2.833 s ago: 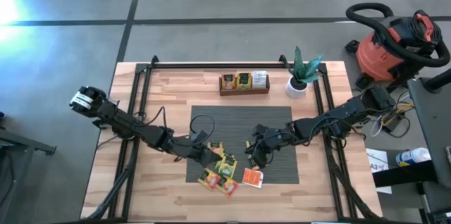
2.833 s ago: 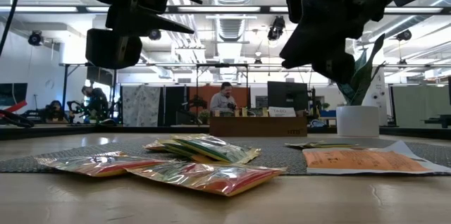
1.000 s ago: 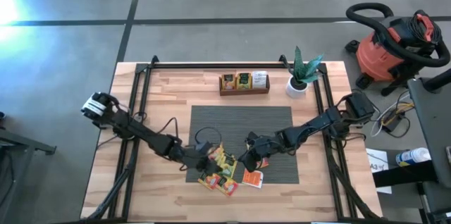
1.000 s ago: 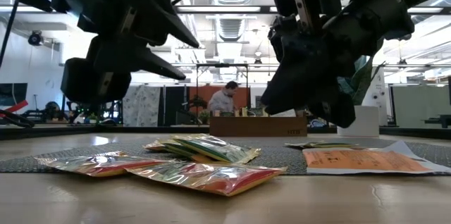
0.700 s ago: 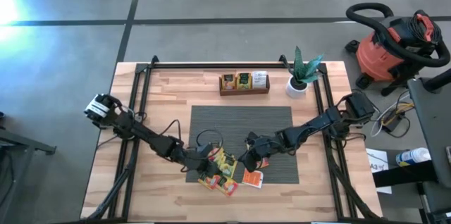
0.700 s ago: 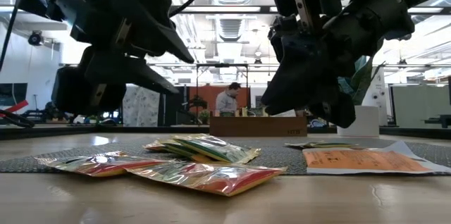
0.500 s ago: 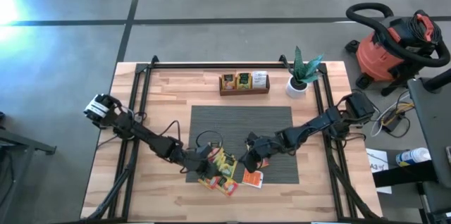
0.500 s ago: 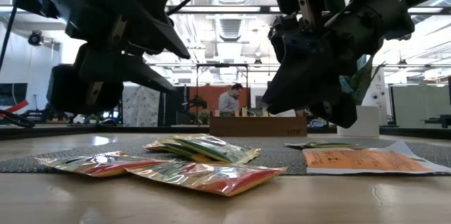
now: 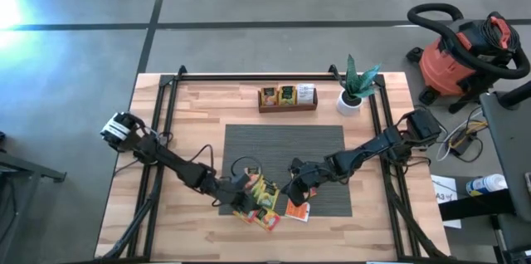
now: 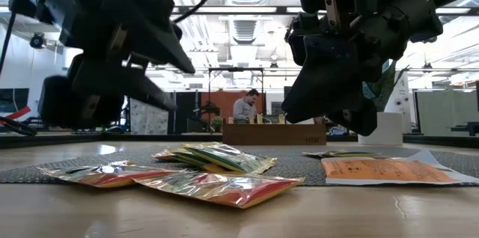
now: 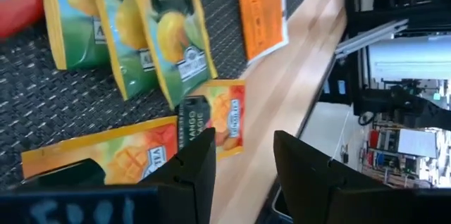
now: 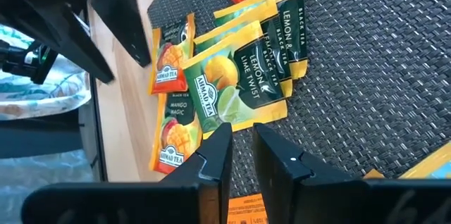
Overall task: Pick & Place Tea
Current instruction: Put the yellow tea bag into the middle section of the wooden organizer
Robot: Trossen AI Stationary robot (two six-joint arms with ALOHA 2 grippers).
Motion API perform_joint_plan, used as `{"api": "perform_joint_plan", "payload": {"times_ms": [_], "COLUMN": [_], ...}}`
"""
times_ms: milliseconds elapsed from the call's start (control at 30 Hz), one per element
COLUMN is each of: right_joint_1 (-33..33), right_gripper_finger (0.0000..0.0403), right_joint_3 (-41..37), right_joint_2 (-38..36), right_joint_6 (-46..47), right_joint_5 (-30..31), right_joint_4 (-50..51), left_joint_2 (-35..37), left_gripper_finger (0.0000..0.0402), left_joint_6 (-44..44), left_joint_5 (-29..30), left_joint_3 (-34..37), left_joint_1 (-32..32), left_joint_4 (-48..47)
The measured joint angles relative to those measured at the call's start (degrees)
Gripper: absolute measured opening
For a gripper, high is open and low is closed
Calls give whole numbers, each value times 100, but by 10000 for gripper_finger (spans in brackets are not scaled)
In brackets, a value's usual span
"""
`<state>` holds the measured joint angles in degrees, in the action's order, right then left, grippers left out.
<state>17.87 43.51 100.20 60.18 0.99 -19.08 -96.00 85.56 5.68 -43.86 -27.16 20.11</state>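
High view: left gripper [image 9: 242, 195] sits at the near-left corner of the grey ribbed mat [image 9: 282, 144], right over the tea sachets [image 9: 262, 200]. Against the frame about three seconds back it has dropped lower and pushed further toward the near edge of the pile; over the last half second it barely shifts. Right gripper [image 9: 292, 193] hangs just right of the pile, above the mat, beside an orange sachet [image 9: 297, 209] lying at the mat's near edge. It moved in toward the pile since the oldest frame and has held the same spot for the last second.

Sachets look unmoved across all frames: yellow-green ones on the mat, mango-orange ones spilling onto the wooden table [image 9: 191, 106].

Left wrist view: left gripper [image 11: 243, 157] has its fingers spread with a clear gap, nothing between them, mango sachet [image 11: 211, 115] just ahead. Right wrist view: right gripper [image 12: 242, 155] fingers stand close with a narrow gap, empty, pointing at a lemon-lime sachet [image 12: 229, 83].

Low view: both grippers hover above the pile, not touching; the left one looms larger and lower than before.

Wooden tray [image 9: 287, 98] with three sachets upright and potted plant [image 9: 355, 88] sit at the far side, unchanged.
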Motion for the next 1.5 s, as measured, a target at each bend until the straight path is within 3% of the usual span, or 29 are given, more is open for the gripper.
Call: {"api": "perform_joint_plan", "payload": {"times_ms": [233, 600, 967, 1500], "right_joint_1": [-2, -2, -61, -63], "right_gripper_finger": [57, 57, 57, 57], "right_joint_3": [0, -2, 0, 0], "right_joint_2": [14, 125, 125, 125], "right_joint_6": [-100, -65, -81, -80], "right_joint_5": [7, 11, 26, 46], "right_joint_4": [-10, -1, 5, 42], "left_joint_2": [-527, -971, -975, -719], "left_gripper_finger": [138, 138, 138, 138], "left_joint_6": [80, 167, 165, -54], "left_joint_5": [-75, -65, 36, -196], "left_joint_3": [-18, -191, -203, -222], "left_joint_1": [24, 108, 192, 194], "left_joint_4": [643, 684, 437, 938]}}
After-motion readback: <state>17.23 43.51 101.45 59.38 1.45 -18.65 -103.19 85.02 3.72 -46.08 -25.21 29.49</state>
